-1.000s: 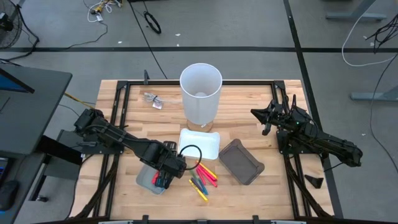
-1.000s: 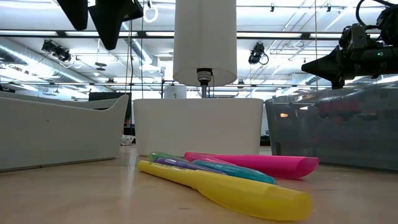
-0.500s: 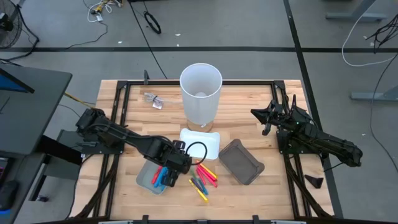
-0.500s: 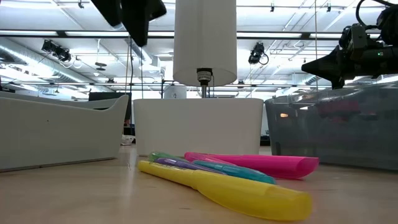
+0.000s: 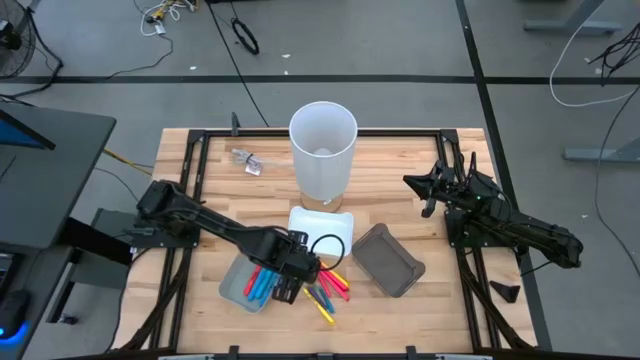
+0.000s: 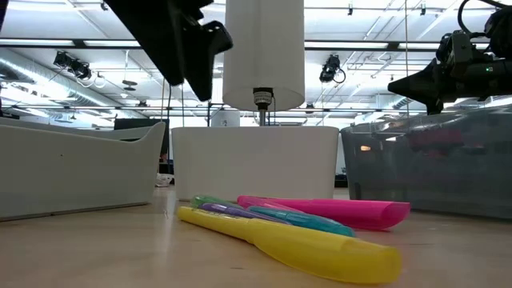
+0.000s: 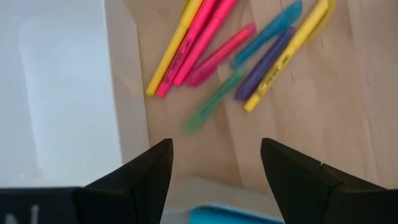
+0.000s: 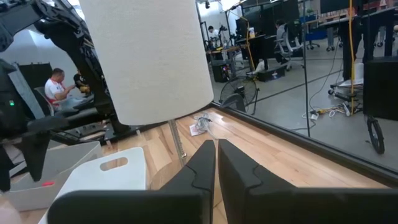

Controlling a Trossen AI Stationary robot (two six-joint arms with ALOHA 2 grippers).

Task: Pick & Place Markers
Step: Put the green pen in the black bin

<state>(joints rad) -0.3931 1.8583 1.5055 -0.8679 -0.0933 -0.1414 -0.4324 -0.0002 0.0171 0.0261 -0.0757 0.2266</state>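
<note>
Several markers (image 5: 328, 288) in yellow, pink, green, blue and purple lie loose in a pile on the wooden table (image 6: 296, 224) (image 7: 249, 56). Several red and blue markers (image 5: 258, 283) lie in the light grey tray (image 5: 232, 287) at the near left. My left gripper (image 5: 293, 288) (image 7: 216, 146) hangs open above the table between that tray and the pile, holding nothing. It shows high up in the low view (image 6: 188, 48). My right gripper (image 5: 425, 190) (image 8: 216, 155) waits shut at the table's right side.
A tall white cylinder (image 5: 322, 150) stands at the far middle, with a white tray (image 5: 322, 232) just in front of it. A dark grey tray (image 5: 388, 260) sits right of the pile. A small clear object (image 5: 245, 160) lies far left. A person (image 8: 56, 87) sits in the room beyond.
My left gripper has moved from above the light grey tray toward the table's right, nearer the loose pile, and has come lower. The red and blue markers in the tray, partly covered by it before, now show.
</note>
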